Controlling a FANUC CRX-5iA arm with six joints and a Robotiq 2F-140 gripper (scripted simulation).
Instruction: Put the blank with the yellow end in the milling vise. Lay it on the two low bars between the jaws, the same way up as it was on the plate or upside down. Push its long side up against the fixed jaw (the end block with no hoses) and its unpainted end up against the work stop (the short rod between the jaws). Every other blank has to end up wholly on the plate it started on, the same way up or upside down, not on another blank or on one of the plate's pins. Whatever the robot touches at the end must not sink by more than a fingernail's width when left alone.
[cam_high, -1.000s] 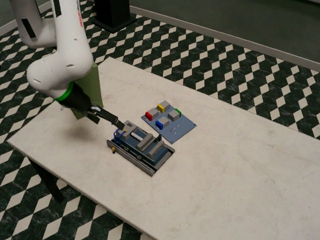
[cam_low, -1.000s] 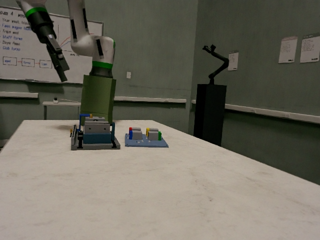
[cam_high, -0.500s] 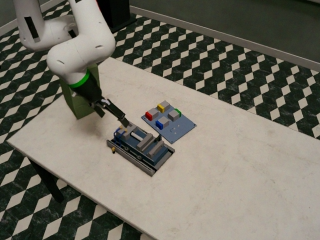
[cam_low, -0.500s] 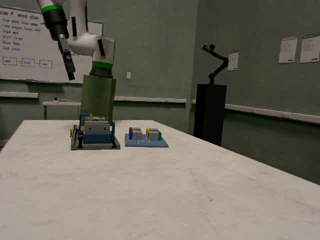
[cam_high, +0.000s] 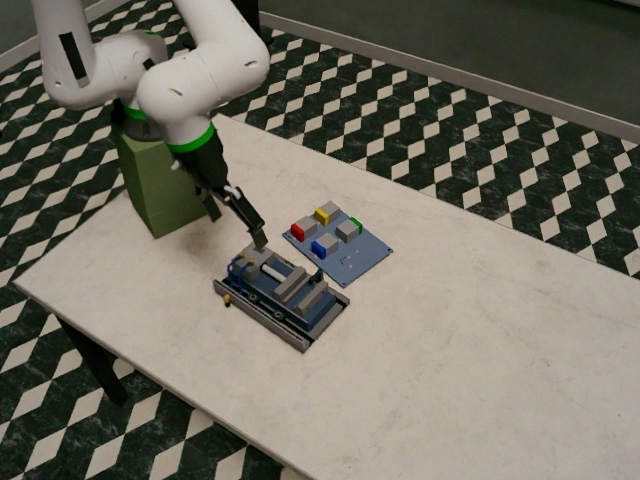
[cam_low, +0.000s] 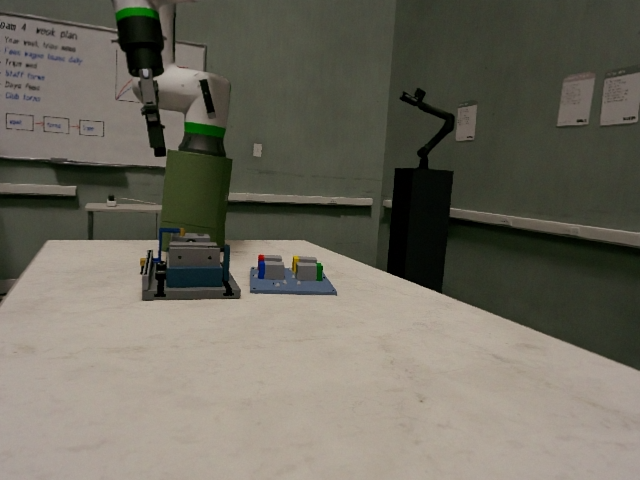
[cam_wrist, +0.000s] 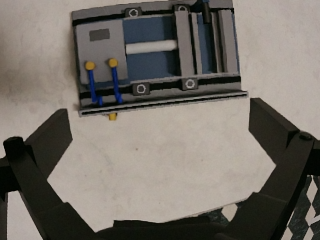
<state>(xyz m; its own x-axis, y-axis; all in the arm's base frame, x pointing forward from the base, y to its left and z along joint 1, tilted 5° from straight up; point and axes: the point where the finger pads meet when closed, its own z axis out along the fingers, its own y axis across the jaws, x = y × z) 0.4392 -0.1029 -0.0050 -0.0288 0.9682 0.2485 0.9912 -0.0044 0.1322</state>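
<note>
The blank with the yellow end (cam_high: 321, 215) (cam_low: 296, 264) lies on the blue plate (cam_high: 369, 255) (cam_low: 310, 288), at its far edge in the top view. The vise's fixed jaw (cam_high: 312, 299) (cam_low: 193, 255) (cam_wrist: 228, 42) stands at the end away from the hoses. The sliding jaw (cam_high: 290, 284) (cam_wrist: 184, 42) faces it across a gap with no blank in it. The dark work stop (cam_high: 316, 276) (cam_wrist: 206, 12) is at one side of that gap. My gripper (cam_high: 236, 227) (cam_low: 157, 149) (cam_wrist: 159, 119) is wide open and empty, high above the table on the hose side of the vise.
Blanks with a red end (cam_high: 297, 231), a blue end (cam_high: 318, 250) and a green end (cam_high: 355, 225) lie on the plate, near the yellow one. Small pins (cam_high: 350, 259) stand on the plate. Blue hoses (cam_high: 239, 276) (cam_wrist: 116, 82) rise at the vise's hose block (cam_wrist: 100, 50). Plate and vise lie close together.
</note>
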